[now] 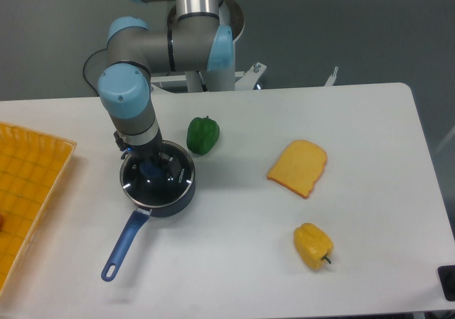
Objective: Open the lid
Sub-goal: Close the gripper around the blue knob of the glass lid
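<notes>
No writing can be read anywhere. A small pale mark sits on the lid at its right side, perhaps a brand, but it is too small and blurred to make out.
</notes>
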### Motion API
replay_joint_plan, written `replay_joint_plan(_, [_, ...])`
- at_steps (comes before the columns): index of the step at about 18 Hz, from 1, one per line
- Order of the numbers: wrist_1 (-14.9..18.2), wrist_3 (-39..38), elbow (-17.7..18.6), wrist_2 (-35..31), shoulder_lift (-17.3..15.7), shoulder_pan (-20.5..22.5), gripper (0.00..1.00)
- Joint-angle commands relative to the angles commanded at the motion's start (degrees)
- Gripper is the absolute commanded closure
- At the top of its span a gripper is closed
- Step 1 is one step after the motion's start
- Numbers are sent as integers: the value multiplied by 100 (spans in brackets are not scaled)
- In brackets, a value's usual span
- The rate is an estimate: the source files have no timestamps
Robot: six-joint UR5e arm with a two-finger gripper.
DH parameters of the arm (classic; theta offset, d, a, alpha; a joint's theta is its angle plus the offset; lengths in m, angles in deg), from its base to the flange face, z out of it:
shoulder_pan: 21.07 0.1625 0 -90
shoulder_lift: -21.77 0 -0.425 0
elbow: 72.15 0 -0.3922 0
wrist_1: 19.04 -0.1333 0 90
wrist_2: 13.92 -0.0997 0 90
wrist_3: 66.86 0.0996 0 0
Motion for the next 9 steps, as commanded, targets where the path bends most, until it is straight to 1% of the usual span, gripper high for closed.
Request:
replay_joint_plan(5, [0, 9, 0, -53, 9, -9, 8])
replay_joint_plan(7, [0, 0, -9, -53, 17, -17, 11])
replay_joint_plan(9, [0, 0, -9, -53, 18, -18, 11])
